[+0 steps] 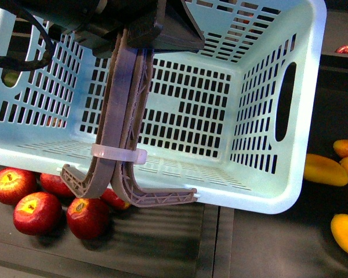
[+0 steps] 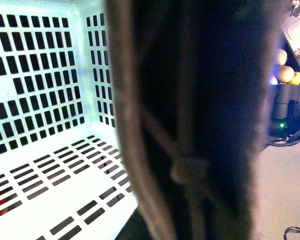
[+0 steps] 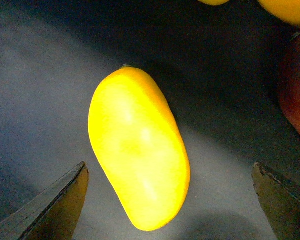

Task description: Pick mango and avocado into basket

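The mango (image 3: 139, 150) lies on the dark desk (image 3: 40, 100), midway between the fingertips (image 3: 60, 205) of the right end effector (image 3: 172, 200). They are spread wide on either side of it and hold nothing. The teal basket (image 1: 267, 197) sits tilted, red apples (image 1: 88, 217) against its near side. The left end effector (image 1: 136, 32) is at the basket's near rim; I cannot tell its grip.

front view bright and crisp; the basket (image 1: 267, 191) glares pale, soft shadows under the apples (image 1: 37, 211) at 7 o'clock. left wrist view: dark gripper finger (image 2: 190, 125) badly blurred. right wrist view dim, the mango (image 3: 137, 150) overexposed.
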You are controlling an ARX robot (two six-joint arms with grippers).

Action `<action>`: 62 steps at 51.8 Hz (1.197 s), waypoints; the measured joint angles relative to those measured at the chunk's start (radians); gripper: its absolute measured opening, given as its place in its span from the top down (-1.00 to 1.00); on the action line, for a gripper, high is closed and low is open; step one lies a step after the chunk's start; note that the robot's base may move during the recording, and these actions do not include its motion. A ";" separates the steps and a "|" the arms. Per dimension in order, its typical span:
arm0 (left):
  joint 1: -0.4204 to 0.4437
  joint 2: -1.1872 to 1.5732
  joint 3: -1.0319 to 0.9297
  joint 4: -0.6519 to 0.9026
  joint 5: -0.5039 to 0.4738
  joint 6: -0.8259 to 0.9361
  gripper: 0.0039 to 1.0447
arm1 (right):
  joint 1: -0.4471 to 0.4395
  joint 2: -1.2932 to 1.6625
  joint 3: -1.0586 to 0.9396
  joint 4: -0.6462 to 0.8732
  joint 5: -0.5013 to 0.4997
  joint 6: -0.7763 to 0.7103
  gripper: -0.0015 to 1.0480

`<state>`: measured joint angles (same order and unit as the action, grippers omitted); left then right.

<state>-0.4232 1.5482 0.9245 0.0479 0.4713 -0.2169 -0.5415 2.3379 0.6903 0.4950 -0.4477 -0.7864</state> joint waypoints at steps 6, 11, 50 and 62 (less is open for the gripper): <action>0.000 0.000 0.000 0.000 0.001 0.000 0.90 | 0.001 0.048 0.020 0.019 -0.025 0.006 -0.85; 0.000 0.000 0.000 0.000 0.001 0.000 0.90 | 0.006 0.079 0.035 0.027 -0.029 0.006 -0.85; 0.000 0.000 0.000 0.000 0.000 0.000 0.90 | 0.053 0.305 0.180 0.117 0.002 0.093 -0.59; 0.000 0.000 0.000 0.000 0.000 0.000 0.90 | 0.028 0.257 0.108 0.185 -0.002 0.150 -0.23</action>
<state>-0.4236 1.5482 0.9245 0.0479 0.4709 -0.2165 -0.5137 2.5946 0.7982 0.6796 -0.4496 -0.6369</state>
